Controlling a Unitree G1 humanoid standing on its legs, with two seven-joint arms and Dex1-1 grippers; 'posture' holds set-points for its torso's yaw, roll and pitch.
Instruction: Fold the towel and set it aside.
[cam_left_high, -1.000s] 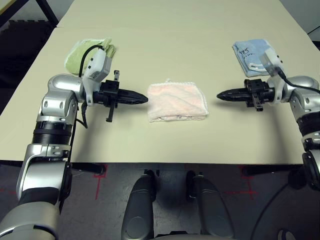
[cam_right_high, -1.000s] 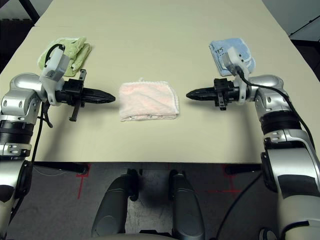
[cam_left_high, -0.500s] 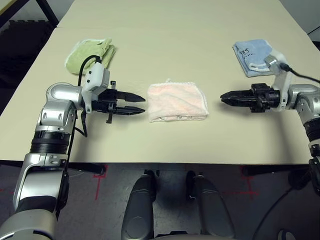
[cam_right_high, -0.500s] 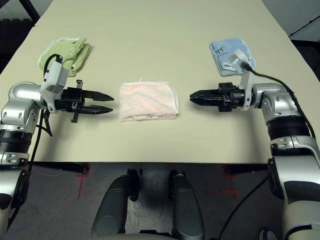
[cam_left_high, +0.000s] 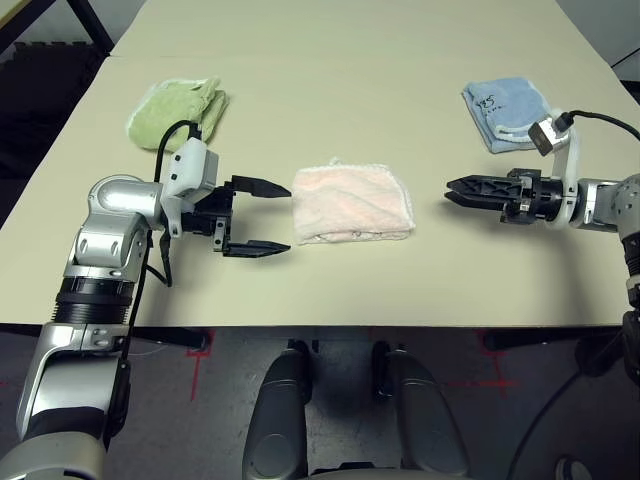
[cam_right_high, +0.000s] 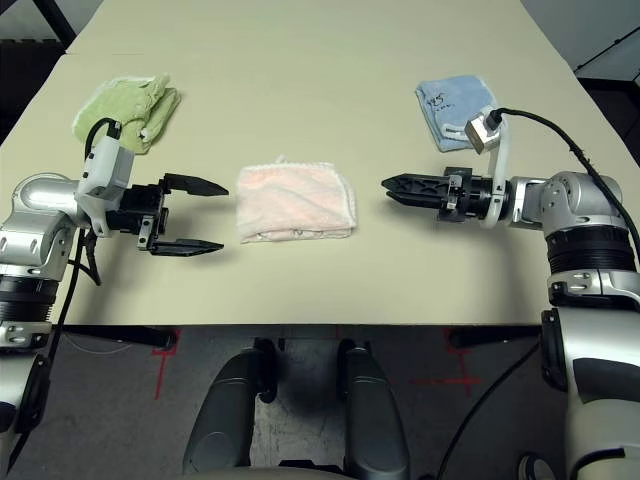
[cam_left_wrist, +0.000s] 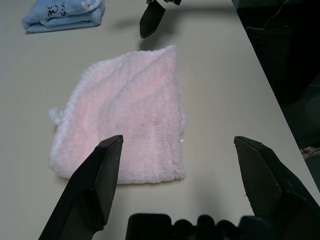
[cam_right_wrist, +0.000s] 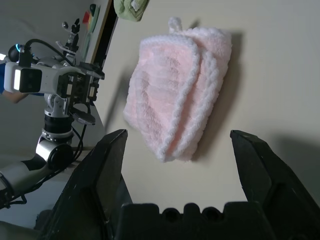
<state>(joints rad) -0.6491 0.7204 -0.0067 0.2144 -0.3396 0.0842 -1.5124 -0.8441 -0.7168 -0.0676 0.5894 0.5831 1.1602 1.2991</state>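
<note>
Because both pincers stand spread and empty, your pale pink terry towel (cam_left_high: 352, 205) lies free.

It rests folded on the cream desk (cam_left_high: 340, 285), between the black left pincer (cam_left_high: 275, 219) and the black right pincer (cam_right_wrist: 179, 132), probably so that either side can be gripped for another fold or the move aside.

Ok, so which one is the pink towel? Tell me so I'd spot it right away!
On the big cream table, look near the edge closest to the robot, between its two grippers. There lies the folded pink towel, with fluffy white edging and a tiny loop. The other folded towels, farther back, are green and blue.
</note>
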